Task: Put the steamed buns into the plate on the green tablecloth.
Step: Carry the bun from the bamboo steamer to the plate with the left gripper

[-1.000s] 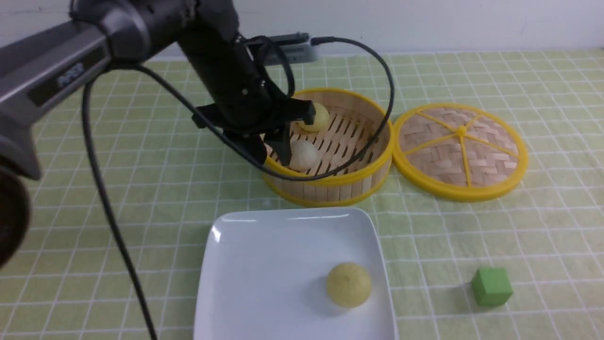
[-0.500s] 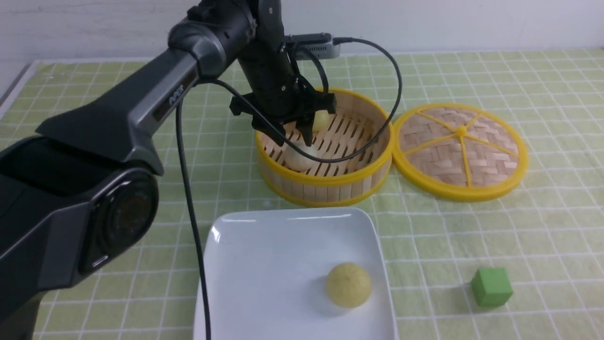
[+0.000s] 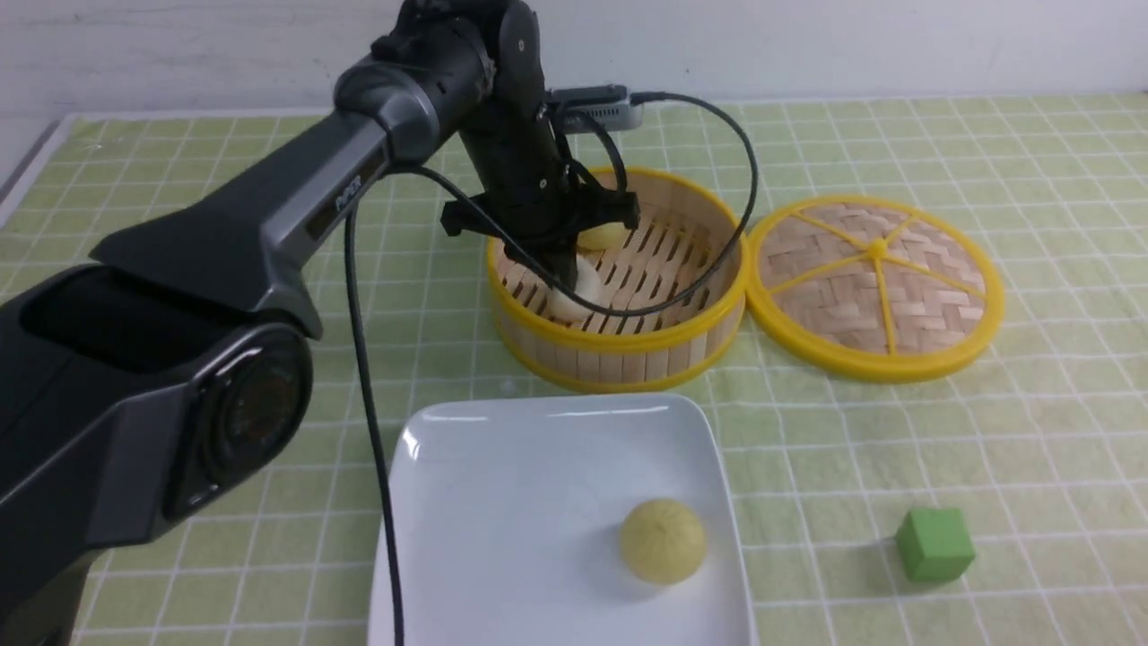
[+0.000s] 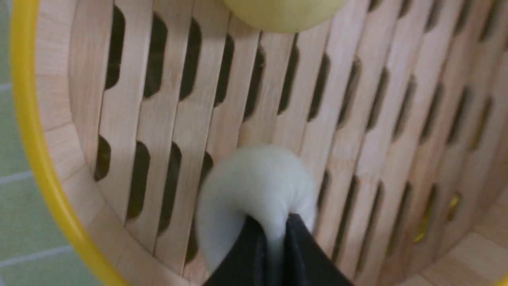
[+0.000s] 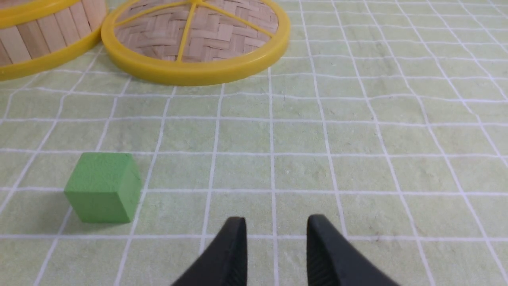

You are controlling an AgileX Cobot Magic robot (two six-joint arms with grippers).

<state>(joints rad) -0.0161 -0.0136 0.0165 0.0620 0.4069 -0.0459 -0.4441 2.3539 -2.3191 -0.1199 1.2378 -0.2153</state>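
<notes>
One white bun (image 4: 254,182) is pinched, visibly dented, by the left gripper (image 4: 274,224) inside the steamer (image 3: 628,354), near a yellow bun (image 3: 603,236); another bun (image 3: 662,541) already lies on the plate (image 3: 502,520). It should be lifted straight up, clear of the rim, without harder squeezing. The right gripper (image 5: 276,234) is parted and empty over the cloth (image 5: 357,139).

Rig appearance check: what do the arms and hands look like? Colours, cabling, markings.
Left arm: gunmetal-grey links, black joint housings, small pale lettering on the forearm, unreadable. A loose black cable loops from a grey box at the wrist. Left hand and right hand: black, two tapered fingers each; the right's inner faces look ribbed. Right arm unseen.
</notes>
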